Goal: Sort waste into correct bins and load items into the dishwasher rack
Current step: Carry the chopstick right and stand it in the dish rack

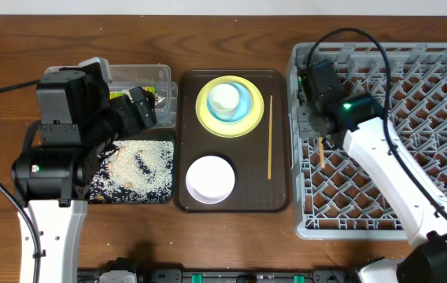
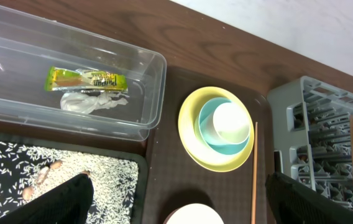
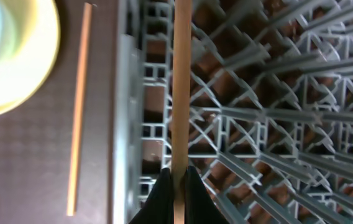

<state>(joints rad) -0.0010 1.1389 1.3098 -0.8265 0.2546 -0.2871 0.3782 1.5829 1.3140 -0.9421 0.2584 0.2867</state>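
Observation:
My right gripper (image 1: 319, 132) (image 3: 179, 182) is shut on one wooden chopstick (image 3: 181, 81) and holds it over the left edge of the grey dishwasher rack (image 1: 412, 118) (image 3: 257, 112). The other chopstick (image 1: 270, 137) (image 3: 80, 106) lies on the brown serving tray. The yellow plate (image 1: 205, 118) (image 2: 192, 140) carries the light blue bowl (image 1: 243, 102) with the small white cup (image 1: 224, 98) (image 2: 230, 121) in it. The white bowl (image 1: 210, 178) stands nearer. My left gripper (image 1: 135, 110) (image 2: 183, 205) is open and empty above the bins. The wrapper (image 2: 86, 79) and the napkin (image 2: 92, 101) lie in the clear tub (image 2: 155, 81). Rice (image 2: 52, 174) covers the black tray (image 1: 133, 196).
The dark brown serving tray (image 1: 275, 196) lies between the bins and the rack. Black cables trail from both arms. The table's far edge runs along the top of the overhead view.

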